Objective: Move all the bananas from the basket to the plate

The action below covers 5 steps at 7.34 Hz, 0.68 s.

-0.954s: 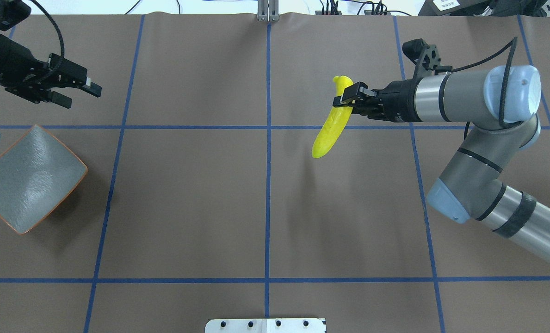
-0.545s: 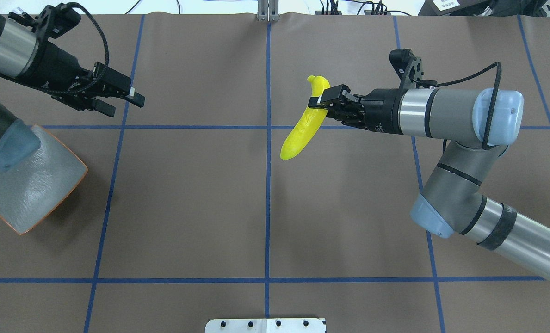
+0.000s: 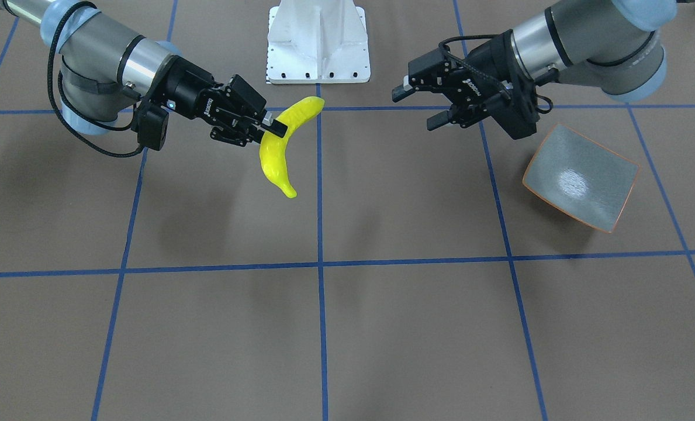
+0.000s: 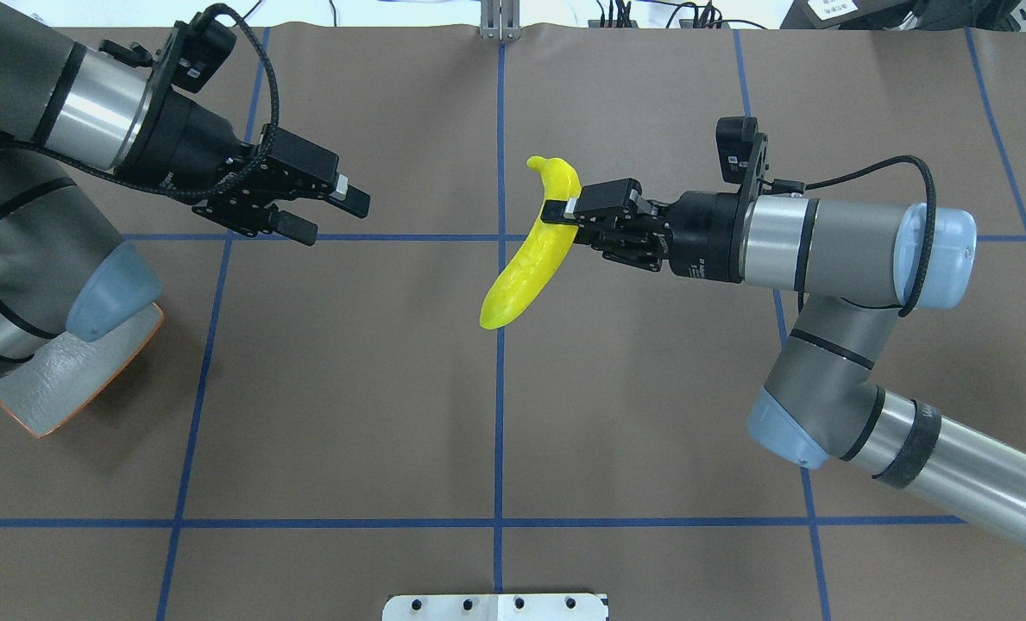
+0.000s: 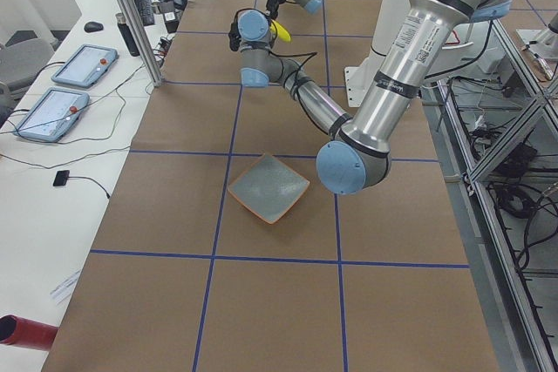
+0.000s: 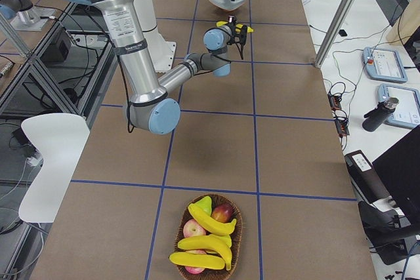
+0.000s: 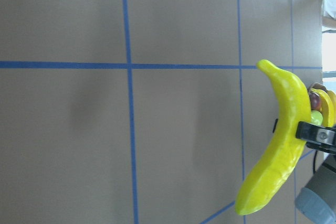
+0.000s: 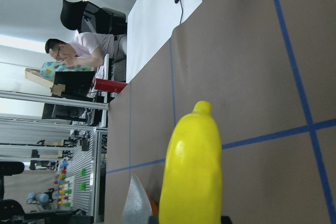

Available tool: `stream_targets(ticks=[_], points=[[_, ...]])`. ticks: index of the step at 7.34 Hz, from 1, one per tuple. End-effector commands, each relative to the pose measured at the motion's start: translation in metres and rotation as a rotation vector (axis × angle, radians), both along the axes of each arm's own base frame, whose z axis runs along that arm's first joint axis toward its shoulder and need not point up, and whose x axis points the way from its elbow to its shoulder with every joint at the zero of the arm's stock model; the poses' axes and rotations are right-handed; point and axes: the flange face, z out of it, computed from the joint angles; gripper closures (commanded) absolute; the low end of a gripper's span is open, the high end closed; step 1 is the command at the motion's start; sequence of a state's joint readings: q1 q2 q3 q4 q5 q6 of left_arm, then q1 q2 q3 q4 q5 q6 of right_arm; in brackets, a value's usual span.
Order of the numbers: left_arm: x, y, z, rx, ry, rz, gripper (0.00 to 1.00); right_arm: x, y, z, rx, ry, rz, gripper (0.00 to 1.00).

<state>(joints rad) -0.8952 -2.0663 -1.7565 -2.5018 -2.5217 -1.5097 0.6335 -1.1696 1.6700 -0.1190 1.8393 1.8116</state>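
Both arms are closing in on the middle of the surface [image 4: 349, 414]. Compared with half a second ago, the right gripper [image 4: 560, 211] is carrying its banana [image 4: 525, 267] further toward the central blue line [image 4: 500, 448], and the left gripper [image 4: 333, 217] is reaching further in from its own side. The right gripper is pinching the banana tightly around its middle and holding it clear of the surface. The banana's long body is slanting down, with the lower tip lying over the central line in the overhead view. The left gripper is hanging spread wide with nothing between its fingers, pointing toward the banana and well apart from it. The plate [image 3: 581, 175] is sitting on the robot's left, partly covered from overhead by the left arm's elbow [image 4: 103, 297]. At the surface's right end, the basket [image 6: 237, 224] is holding three more bananas [image 6: 209, 242] among other fruit [image 6: 223, 212].
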Motion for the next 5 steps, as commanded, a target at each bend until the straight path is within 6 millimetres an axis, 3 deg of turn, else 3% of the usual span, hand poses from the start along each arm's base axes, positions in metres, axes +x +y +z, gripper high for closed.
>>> stream_targets(ticks=[1,3,5], points=[[0.012,0.012,-0.02,0.037,0.045,0.031,0.0,0.005,0.019,-0.006,0.014,-0.138,-0.055,1.0],[0.013,0.027,-0.029,-0.001,0.138,0.019,0.0,0.004,0.022,-0.022,0.021,-0.206,-0.043,1.0],[0.036,0.059,-0.04,-0.07,0.298,0.013,0.0,0.0,0.036,-0.031,0.029,-0.304,-0.041,1.0]])
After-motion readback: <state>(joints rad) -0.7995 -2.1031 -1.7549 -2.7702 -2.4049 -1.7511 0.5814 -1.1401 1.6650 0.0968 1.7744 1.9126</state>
